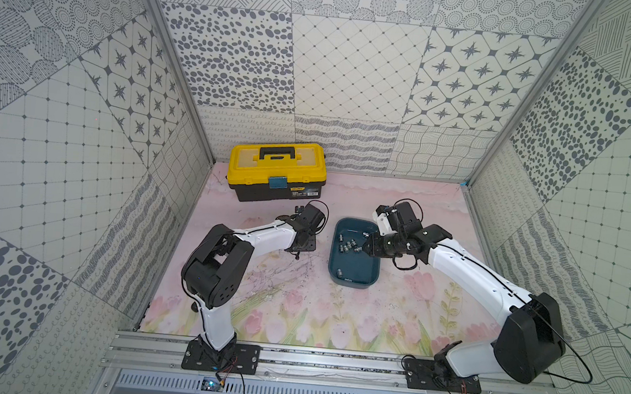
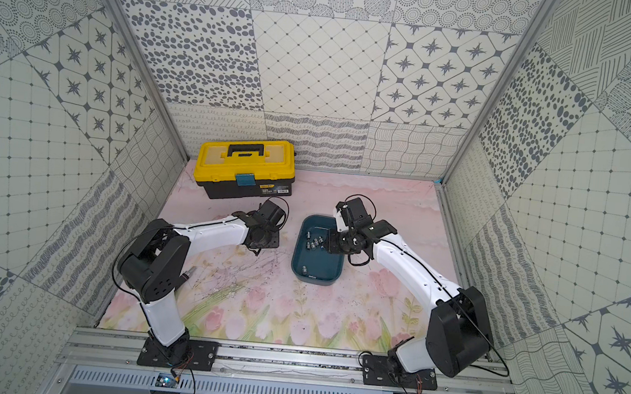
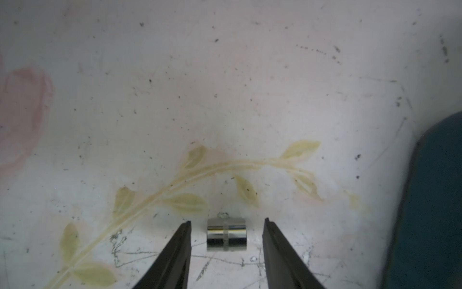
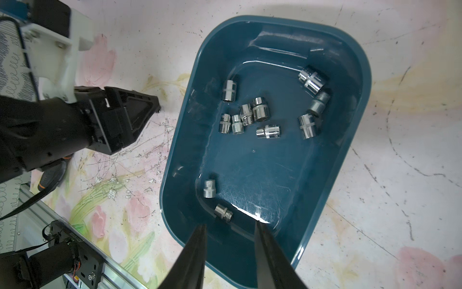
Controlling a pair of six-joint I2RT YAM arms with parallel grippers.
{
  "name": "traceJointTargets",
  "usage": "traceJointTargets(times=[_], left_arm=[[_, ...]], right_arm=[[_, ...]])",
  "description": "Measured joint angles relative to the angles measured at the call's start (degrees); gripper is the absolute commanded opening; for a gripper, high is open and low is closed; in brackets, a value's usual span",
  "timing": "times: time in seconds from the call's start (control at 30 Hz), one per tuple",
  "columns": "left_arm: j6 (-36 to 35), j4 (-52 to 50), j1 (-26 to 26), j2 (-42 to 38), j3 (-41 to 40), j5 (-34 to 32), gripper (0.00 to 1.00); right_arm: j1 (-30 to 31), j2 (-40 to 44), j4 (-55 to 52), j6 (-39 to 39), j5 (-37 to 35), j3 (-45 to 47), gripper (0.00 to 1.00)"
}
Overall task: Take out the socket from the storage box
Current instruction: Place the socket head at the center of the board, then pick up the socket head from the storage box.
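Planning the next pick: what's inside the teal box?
Eleven loose sockets lie on the box floor. The right gripper covers part of one end, so more could hide there.

Robot test booth; patterned walls (image 1: 224,57); aluminium rails (image 1: 330,367).

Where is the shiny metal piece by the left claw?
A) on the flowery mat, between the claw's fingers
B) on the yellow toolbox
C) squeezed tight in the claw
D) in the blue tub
A: the left wrist view shows the socket lying on the mat between the fingers of the open left claw, touching neither, outside the tub.
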State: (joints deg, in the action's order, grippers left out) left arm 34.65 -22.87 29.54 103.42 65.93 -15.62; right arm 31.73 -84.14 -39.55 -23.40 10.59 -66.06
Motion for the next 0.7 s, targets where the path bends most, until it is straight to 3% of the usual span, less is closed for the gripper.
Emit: traceJointTargets(times=[0.37, 0.53, 0.7], left_arm=[[-1.53, -4.90, -0.87, -14.25, 0.11, 0.04, 0.66], [-3.04, -6.56, -1.25, -21.38, -0.04, -0.04, 0.75], [-4.35, -6.97, -1.53, -26.69, -0.39, -0.13, 0.77]], right_arm=[[2.16, -8.37, 0.13, 2.99, -2.89, -5.55, 0.40], [2.99, -11.78, 0.09, 4.33, -6.32, -6.58, 0.46], [3.08, -14.93, -0.22, 5.16, -8.57, -6.58, 0.47]])
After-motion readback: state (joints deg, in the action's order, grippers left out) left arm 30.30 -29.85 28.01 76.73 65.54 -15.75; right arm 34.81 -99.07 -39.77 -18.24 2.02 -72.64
